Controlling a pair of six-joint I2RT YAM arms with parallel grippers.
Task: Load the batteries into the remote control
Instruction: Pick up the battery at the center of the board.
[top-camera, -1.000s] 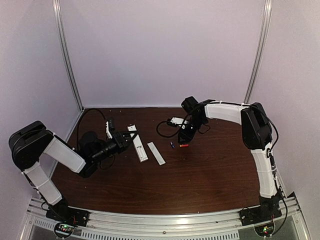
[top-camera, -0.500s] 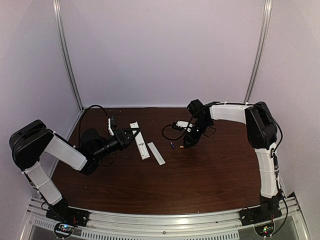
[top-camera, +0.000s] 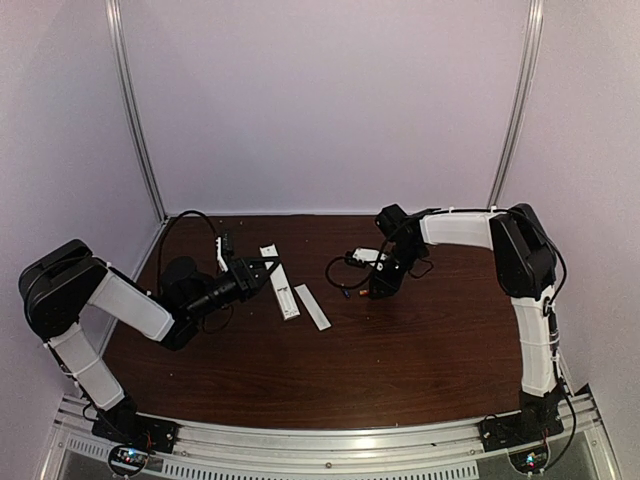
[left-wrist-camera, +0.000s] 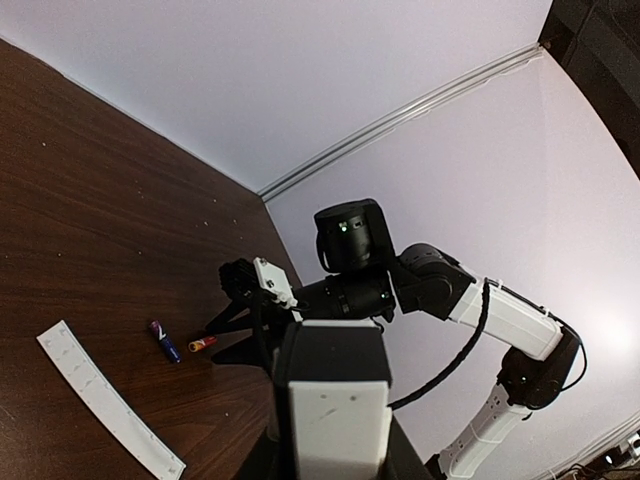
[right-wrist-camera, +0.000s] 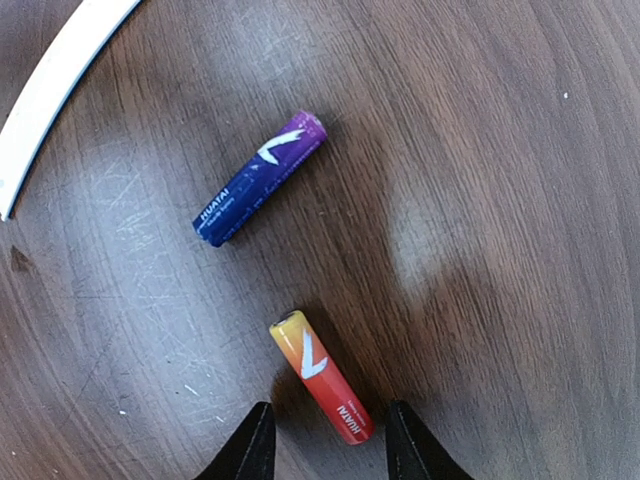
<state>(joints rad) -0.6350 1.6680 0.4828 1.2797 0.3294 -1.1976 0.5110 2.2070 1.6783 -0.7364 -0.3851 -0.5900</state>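
On dark wood counter (right-wrist-camera: 500, 200), both batteries loose, outside remote: blue-purple battery (right-wrist-camera: 260, 178) lying diagonal, red-orange battery (right-wrist-camera: 320, 388) nearby, not touching; white chevron and small print on each. Right claw (right-wrist-camera: 327, 452) fingers parted, straddling red-orange battery's end. Remote control (top-camera: 281, 288), slim white bar, lies well apart from batteries; narrow battery slot (top-camera: 284, 298) faces up, contents too small to tell. Left claw (top-camera: 264, 270) clamped on remote's far half. Flat cover strip (left-wrist-camera: 105, 400) just beside remote
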